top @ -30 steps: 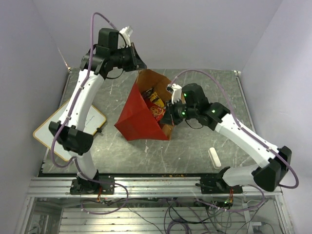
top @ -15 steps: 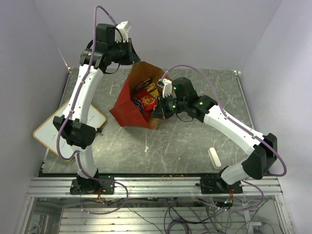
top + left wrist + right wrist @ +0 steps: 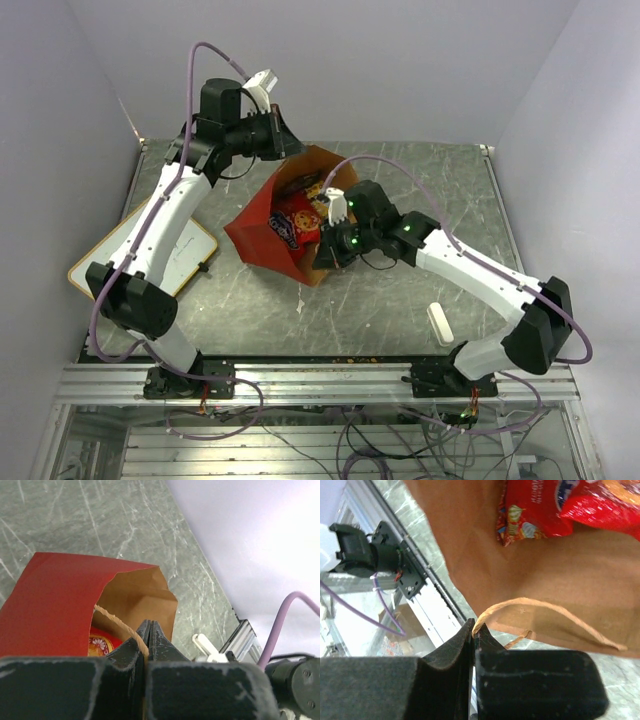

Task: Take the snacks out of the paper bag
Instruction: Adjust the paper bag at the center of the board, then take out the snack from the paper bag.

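The paper bag [image 3: 262, 238], red outside and brown inside, leans on the table with its mouth held open between my grippers. A large red packet [image 3: 293, 222] lies inside, with a yellow wrapper [image 3: 314, 190] behind it. My left gripper [image 3: 283, 148] is shut on the far tan handle [image 3: 116, 623] at the bag's rim; the left wrist view shows the fingertips [image 3: 149, 626] closed, the bag [image 3: 55, 600] and the packet [image 3: 100, 643]. My right gripper [image 3: 326, 254] is shut on the near handle [image 3: 545, 608]. The right wrist view shows its tips [image 3: 473, 626], the bag's brown wall [image 3: 555, 560] and the packet [image 3: 540, 505].
A yellow-framed whiteboard [image 3: 150, 262] lies at the table's left edge. A small white oblong block [image 3: 438, 323] lies at the front right. The metal rail [image 3: 320, 375] runs along the near edge.
The bag has shifted left and tilted, its mouth pulled wider. My right gripper moved left and nearer with its handle; my left gripper stayed on the far handle. More of the red packet shows.
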You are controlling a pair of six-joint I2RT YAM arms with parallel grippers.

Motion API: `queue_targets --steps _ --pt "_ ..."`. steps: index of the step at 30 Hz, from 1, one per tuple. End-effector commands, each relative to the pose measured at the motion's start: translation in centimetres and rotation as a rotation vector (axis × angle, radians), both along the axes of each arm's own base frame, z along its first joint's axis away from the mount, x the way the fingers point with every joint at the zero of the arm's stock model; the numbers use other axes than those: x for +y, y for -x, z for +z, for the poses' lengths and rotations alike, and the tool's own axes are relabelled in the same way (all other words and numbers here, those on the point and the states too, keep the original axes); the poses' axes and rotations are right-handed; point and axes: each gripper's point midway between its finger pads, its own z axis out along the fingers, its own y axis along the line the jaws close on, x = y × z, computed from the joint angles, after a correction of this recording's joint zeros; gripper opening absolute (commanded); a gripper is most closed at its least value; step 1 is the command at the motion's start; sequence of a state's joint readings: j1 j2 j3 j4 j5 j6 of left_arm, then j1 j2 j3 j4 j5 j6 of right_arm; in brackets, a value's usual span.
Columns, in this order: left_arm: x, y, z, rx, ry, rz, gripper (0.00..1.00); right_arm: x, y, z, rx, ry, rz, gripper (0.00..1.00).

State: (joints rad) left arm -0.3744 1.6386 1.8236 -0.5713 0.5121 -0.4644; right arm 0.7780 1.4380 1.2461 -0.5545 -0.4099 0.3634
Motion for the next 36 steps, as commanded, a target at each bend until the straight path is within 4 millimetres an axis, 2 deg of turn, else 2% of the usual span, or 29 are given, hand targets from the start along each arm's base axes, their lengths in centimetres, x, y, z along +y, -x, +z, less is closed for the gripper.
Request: queue_targets --steps 1,6,9,12,16,19,22,24,25,27,30,33,36 --pt "-2.4 1.3 3.7 -0.063 0.124 -0.083 0.07 1.8 1.6 1.6 -0.037 -0.028 0.078 0.02" --pt "-3.8 2.3 2.8 -0.040 0.114 -0.123 0.07 1.7 1.8 0.8 -0.022 -0.001 0.029 0.03" --pt "-4.2 3.1 1.7 -0.012 0.118 -0.142 0.07 -0.5 1.3 0.0 -0.031 0.098 -0.048 0.05" --pt "-4.2 3.8 1.4 -0.004 0.128 -0.134 0.07 -3.6 0.9 0.0 -0.093 0.193 -0.126 0.19" --pt "-3.7 4.4 0.8 0.019 0.111 -0.119 0.07 -7.7 0.9 0.7 -0.177 0.285 -0.206 0.46" --pt "-3.4 5.1 0.5 0.027 0.083 -0.137 0.07 -10.1 0.8 1.9 -0.244 0.352 -0.226 0.56" --pt "-3.0 5.5 0.7 0.025 0.068 -0.137 0.07 -11.0 -0.4 4.6 -0.346 0.402 -0.213 0.60" --pt "-3.0 5.7 0.8 0.030 0.073 -0.134 0.07 -10.5 -1.8 6.6 -0.424 0.406 -0.191 0.65" --pt "-2.9 5.7 0.8 0.038 0.075 -0.129 0.07 -9.8 -2.5 7.7 -0.466 0.395 -0.166 0.70" --pt "-3.0 5.6 0.9 0.050 0.081 -0.119 0.07 -7.8 -3.4 8.8 -0.541 0.363 -0.064 0.74" --pt "-2.9 5.6 1.2 0.065 0.083 -0.111 0.07 -5.1 -5.0 9.0 -0.714 0.312 0.070 0.76" --pt "-2.8 5.7 1.1 0.073 0.076 -0.107 0.07 -2.8 -3.9 7.4 -0.923 0.285 0.425 0.75" --pt "-2.7 5.7 0.9 0.081 0.061 -0.107 0.07 -1.4 -4.8 7.1 -1.046 0.290 0.540 0.77"
